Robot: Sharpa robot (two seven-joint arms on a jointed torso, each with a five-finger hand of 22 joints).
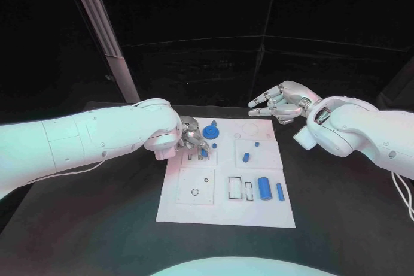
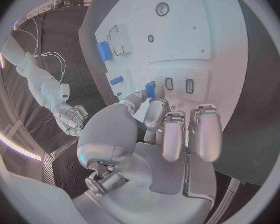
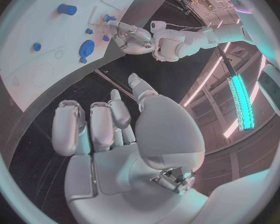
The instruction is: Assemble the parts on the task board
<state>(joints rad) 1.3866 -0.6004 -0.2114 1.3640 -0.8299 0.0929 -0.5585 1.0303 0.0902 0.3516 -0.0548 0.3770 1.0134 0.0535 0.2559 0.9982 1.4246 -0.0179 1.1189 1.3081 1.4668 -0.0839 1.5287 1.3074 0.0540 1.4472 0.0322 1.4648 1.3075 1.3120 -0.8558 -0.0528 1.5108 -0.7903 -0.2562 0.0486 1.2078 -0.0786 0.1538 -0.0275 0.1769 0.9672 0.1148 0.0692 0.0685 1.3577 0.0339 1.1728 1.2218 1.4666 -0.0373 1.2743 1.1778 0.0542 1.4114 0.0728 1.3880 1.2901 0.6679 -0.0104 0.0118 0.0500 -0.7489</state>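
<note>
Nearest on the flat white task board point(image 1: 226, 213), a smooth blue cylinder point(image 1: 265, 188) is lying beside a thinner blue rod point(image 1: 280, 192). Farther in, the left hand point(image 1: 191, 139) is pinching a small blue part point(image 2: 150, 90) at its fingertips over the board's slots. Beyond the far edge, the right hand point(image 1: 280, 102) is hovering, fingers loosely curled, holding nothing.

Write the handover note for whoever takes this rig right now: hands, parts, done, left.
Left hand: over the task board, pinching a small blue part beside the two small slots.
Right hand: empty, fingers apart, off the board's far right corner.
Parts: blue round part at the far edge, peg mid-board, two cylinders at the near right.
Done: cannot tell.
Left: seat the pinched part, then the rest.
</note>
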